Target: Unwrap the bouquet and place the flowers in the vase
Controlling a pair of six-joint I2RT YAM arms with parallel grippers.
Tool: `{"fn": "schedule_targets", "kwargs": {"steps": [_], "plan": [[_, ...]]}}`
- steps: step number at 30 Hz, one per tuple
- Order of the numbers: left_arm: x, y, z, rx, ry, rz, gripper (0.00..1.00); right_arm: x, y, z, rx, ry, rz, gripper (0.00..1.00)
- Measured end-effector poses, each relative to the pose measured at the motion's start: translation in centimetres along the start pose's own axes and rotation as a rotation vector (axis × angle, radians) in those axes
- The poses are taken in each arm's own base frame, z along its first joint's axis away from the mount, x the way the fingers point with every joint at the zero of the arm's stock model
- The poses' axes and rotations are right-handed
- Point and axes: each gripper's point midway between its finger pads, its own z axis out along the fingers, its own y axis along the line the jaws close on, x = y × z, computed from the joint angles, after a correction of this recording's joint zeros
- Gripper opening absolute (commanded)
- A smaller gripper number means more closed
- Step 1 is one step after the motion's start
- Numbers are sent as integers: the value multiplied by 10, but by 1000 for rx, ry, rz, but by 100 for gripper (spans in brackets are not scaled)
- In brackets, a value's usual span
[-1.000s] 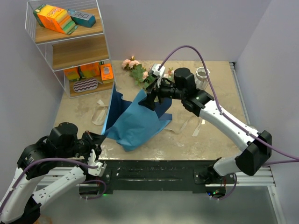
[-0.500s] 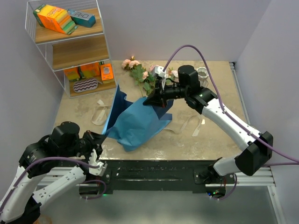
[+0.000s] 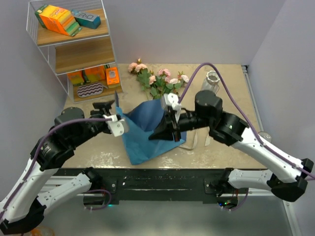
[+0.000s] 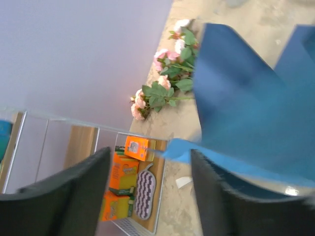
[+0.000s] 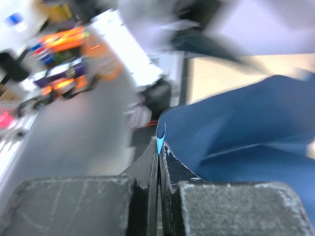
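The bouquet lies apart. Its pink flowers with green leaves rest bare on the table at the back, also seen in the left wrist view. The blue paper is spread in the middle. My right gripper is shut on an edge of the paper. My left gripper hovers open over the paper's left corner, with nothing held between its fingers. The white vase stands upright at the back right.
A wire shelf with orange boxes stands at the back left, close to my left gripper. Cream ribbon lies by the right arm. A small round can-like object sits at the table's right edge.
My left gripper let go of the paper, opened and swung up toward the shelf. My right gripper closed on the paper and drew it toward the front, off the flowers.
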Motion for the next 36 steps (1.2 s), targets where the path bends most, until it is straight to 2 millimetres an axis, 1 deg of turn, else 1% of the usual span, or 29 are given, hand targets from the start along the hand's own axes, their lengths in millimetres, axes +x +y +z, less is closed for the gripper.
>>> {"fn": "schedule_targets", "kwargs": {"steps": [1, 3, 4, 5, 6, 7, 8, 9, 10, 11, 13, 15, 16, 17, 18, 19, 20, 21, 22, 23, 25, 28, 30, 31, 32, 34, 36], "plan": [[-4, 10, 3, -33, 1, -39, 87, 3, 22, 4, -29, 16, -4, 0], [-12, 26, 9, -86, -2, -107, 99, 11, 48, 8, -60, 49, 1, 0], [-15, 33, 11, -108, -4, -136, 99, 18, 57, 10, -57, 74, 11, 0], [-18, 42, 15, -143, -2, -188, 99, 40, 74, 17, -48, 153, 42, 0], [-18, 42, 15, -143, -2, -188, 99, 42, 74, 17, -45, 160, 44, 0], [-17, 44, 17, -150, 6, -208, 99, 54, 81, 22, -37, 203, 60, 0], [-16, 45, 19, -156, 14, -226, 99, 66, 93, 26, -40, 246, 71, 7], [-17, 46, 20, -159, 17, -238, 99, 79, 105, 32, -47, 290, 80, 11], [-17, 47, 22, -161, 20, -247, 99, 91, 121, 39, -70, 333, 85, 16], [-17, 47, 23, -160, 21, -254, 99, 108, 144, 46, -108, 393, 86, 22], [-19, 49, 26, -159, 22, -265, 99, 133, 169, 56, -145, 474, 90, 25], [-22, 52, 27, -161, 19, -269, 99, 159, 189, 65, -162, 550, 92, 27], [-23, 53, 27, -161, 18, -269, 99, 166, 195, 67, -169, 571, 94, 29], [-23, 54, 27, -162, 16, -269, 99, 173, 202, 70, -175, 588, 99, 32], [-23, 54, 28, -161, 17, -269, 99, 177, 208, 73, -184, 598, 105, 39], [-23, 53, 28, -158, 17, -268, 99, 178, 212, 75, -190, 598, 113, 54], [-23, 53, 29, -154, 19, -268, 99, 177, 216, 77, -193, 597, 122, 59], [-23, 52, 30, -151, 22, -268, 99, 175, 218, 79, -194, 593, 130, 66], [-22, 51, 32, -146, 24, -268, 99, 172, 219, 81, -193, 587, 137, 82], [-22, 51, 33, -143, 26, -268, 99, 169, 220, 82, -193, 581, 140, 87], [-21, 49, 37, -136, 34, -268, 99, 161, 220, 85, -180, 566, 149, 91], [-20, 49, 43, -129, 45, -271, 99, 148, 214, 85, -138, 549, 141, 98], [-20, 53, 46, -142, 51, -277, 98, 132, 205, 84, -79, 513, 124, 97], [-20, 56, 46, -155, 54, -279, 98, 121, 200, 83, -48, 484, 116, 95], [-20, 58, 46, -165, 54, -283, 97, 109, 193, 80, -14, 449, 110, 92], [-21, 65, 43, -197, 52, -290, 95, 82, 174, 67, 58, 368, 111, 86], [-23, 75, 37, -243, 49, -301, 95, 57, 142, 48, 181, 285, 123, 86]]}}
